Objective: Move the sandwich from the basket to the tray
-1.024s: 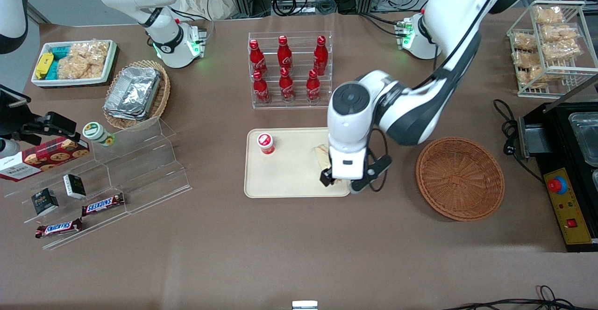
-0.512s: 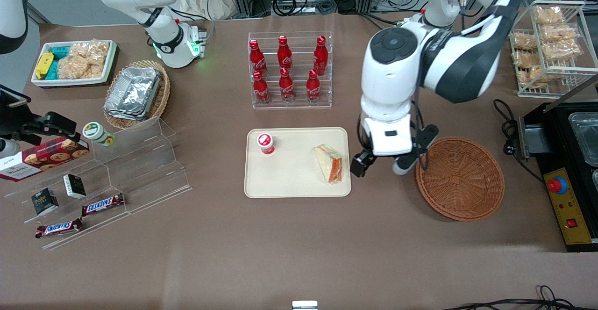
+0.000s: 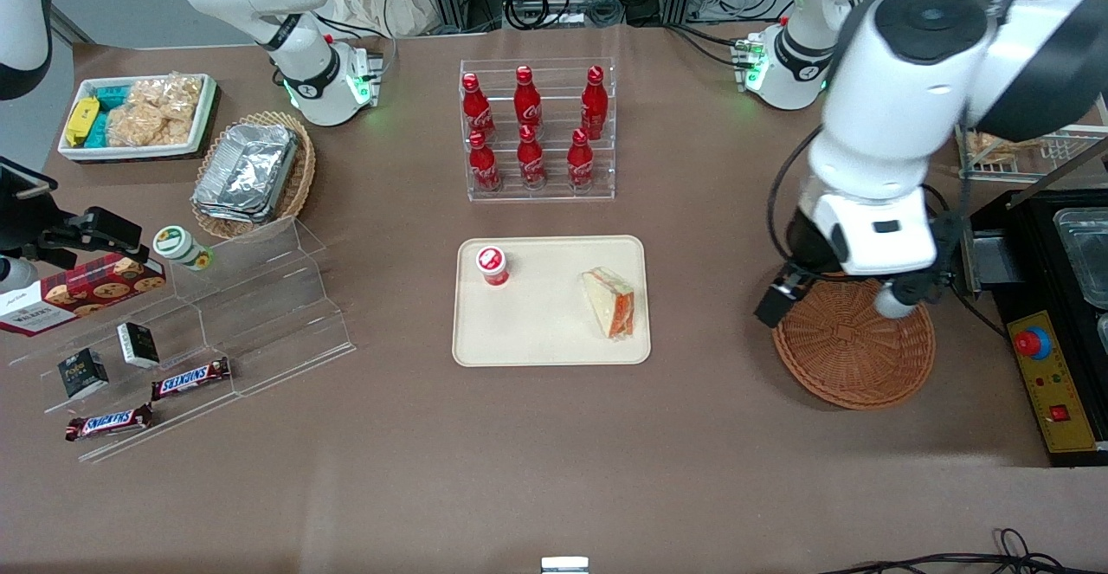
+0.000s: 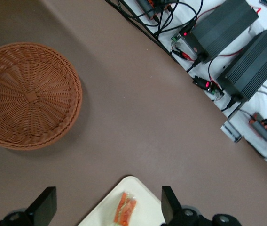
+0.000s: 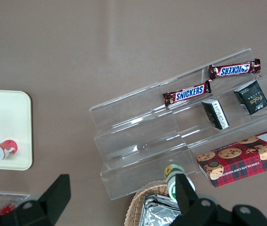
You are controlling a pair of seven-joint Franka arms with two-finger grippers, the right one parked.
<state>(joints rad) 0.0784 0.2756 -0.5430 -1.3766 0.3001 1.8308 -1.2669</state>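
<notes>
The sandwich [image 3: 613,301], a tan wedge with its orange-red and green filling edge showing, lies on the cream tray [image 3: 545,332] at the end nearest the basket. The round orange-brown wicker basket [image 3: 853,357] has nothing in it. My left gripper [image 3: 809,297] hangs raised above the basket's rim on the tray's side, open, with nothing between its fingers. In the left wrist view the gripper [image 4: 106,209] shows its fingers wide apart, with the sandwich [image 4: 125,212] and a corner of the tray [image 4: 145,197] between them far below and the basket [image 4: 27,94] beside.
A small red-capped cup [image 3: 492,264] stands on the tray. A clear rack of red bottles [image 3: 537,128] is farther from the camera than the tray. A black machine with a red button [image 3: 1034,342] stands beside the basket. A clear stepped shelf [image 3: 260,314] lies toward the parked arm's end.
The gripper rose and swung away to above the basket. The sandwich stays on the tray.
</notes>
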